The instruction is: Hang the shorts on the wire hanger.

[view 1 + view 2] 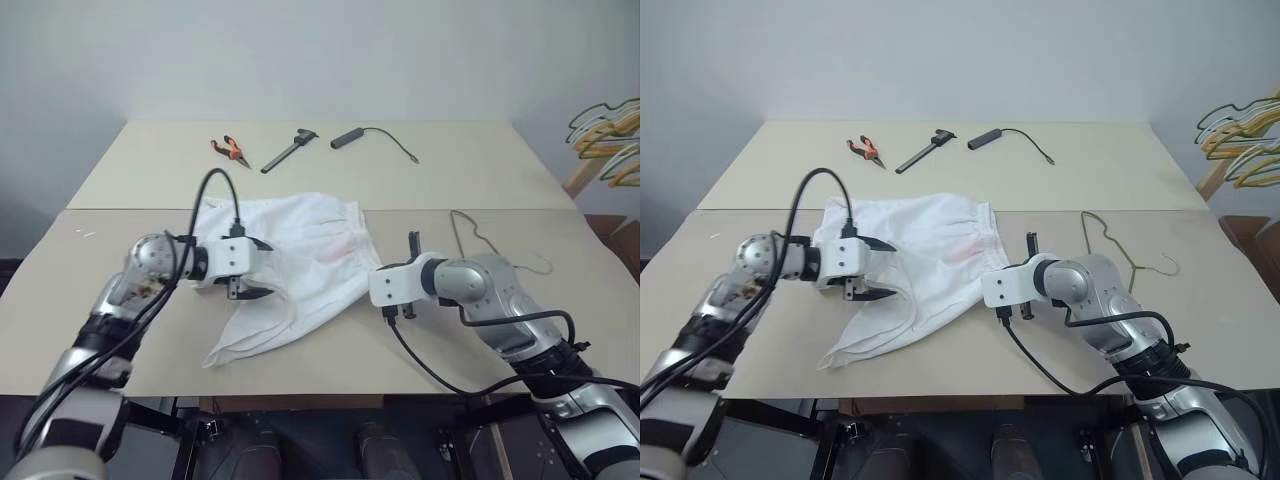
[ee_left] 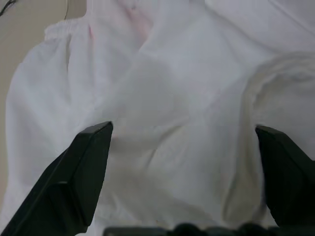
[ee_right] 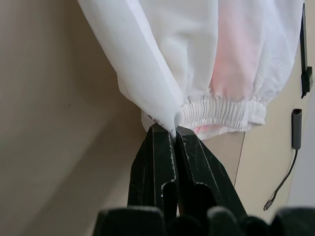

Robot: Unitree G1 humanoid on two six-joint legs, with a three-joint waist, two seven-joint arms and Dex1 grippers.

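Observation:
The white shorts (image 1: 312, 232) lie rumpled in the middle of the tan table (image 1: 140, 320), gathered waistband toward my right arm, with a faint pink patch near it. My left gripper (image 1: 261, 268) hovers open just over the shorts' left part, with cloth under its spread fingers (image 2: 91, 162). My right gripper (image 3: 173, 132) is shut on a pinch of the shorts' edge beside the elastic waistband (image 3: 224, 109). The thin wire hanger (image 1: 1106, 238) lies flat on the table just beyond my right arm.
At the far side of the table lie orange-handled pliers (image 1: 230, 149), a black tool (image 1: 290, 150) and a black device with a cable (image 1: 350, 137). A bunch of yellow, green and tan hangers (image 1: 605, 135) hangs on a wooden rack beyond the table's right edge.

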